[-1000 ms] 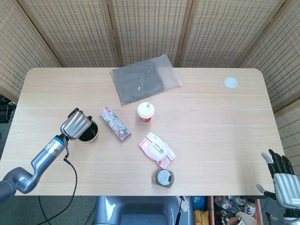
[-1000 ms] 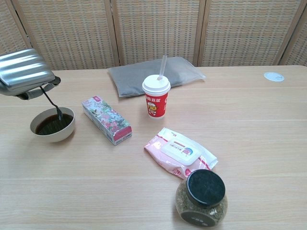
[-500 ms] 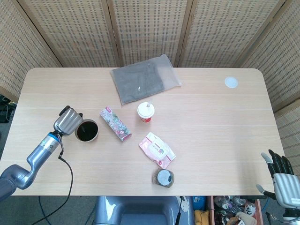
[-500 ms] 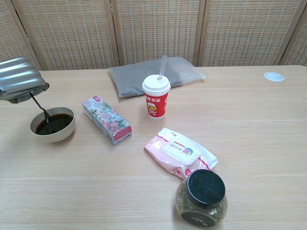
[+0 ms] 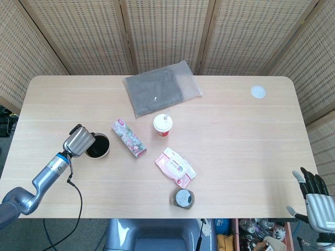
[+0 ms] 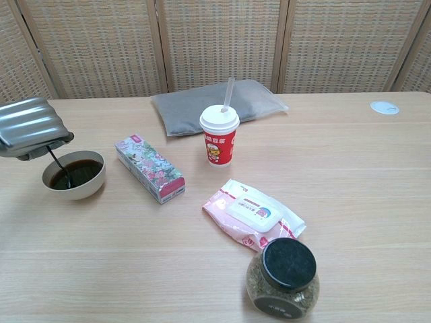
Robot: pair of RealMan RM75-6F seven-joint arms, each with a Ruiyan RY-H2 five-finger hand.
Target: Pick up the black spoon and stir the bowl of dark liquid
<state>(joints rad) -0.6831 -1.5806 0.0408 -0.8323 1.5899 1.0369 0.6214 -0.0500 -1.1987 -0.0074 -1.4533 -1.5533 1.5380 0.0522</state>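
A beige bowl (image 6: 92, 188) of dark liquid stands on the table's left side, also visible in the head view as the bowl (image 5: 103, 151). My left hand (image 6: 30, 126) hangs just above its left rim and grips the black spoon (image 6: 56, 163), whose tip dips into the liquid. From the head camera the left hand (image 5: 79, 141) covers the bowl's left part and hides the spoon. My right hand (image 5: 316, 194) hangs off the table's lower right corner, fingers spread, holding nothing.
Right of the bowl lies a floral box (image 6: 149, 167). A red cup with lid and straw (image 6: 219, 136), a grey pouch (image 6: 219, 104), a pink wipes pack (image 6: 254, 214) and a black-lidded jar (image 6: 283, 277) stand further right. A white disc (image 6: 384, 107) lies far right.
My left hand has swung left, then slightly back toward the bowl and lower, carrying the spoon from over the bowl's right part down into the liquid at its left. The right hand has not moved.
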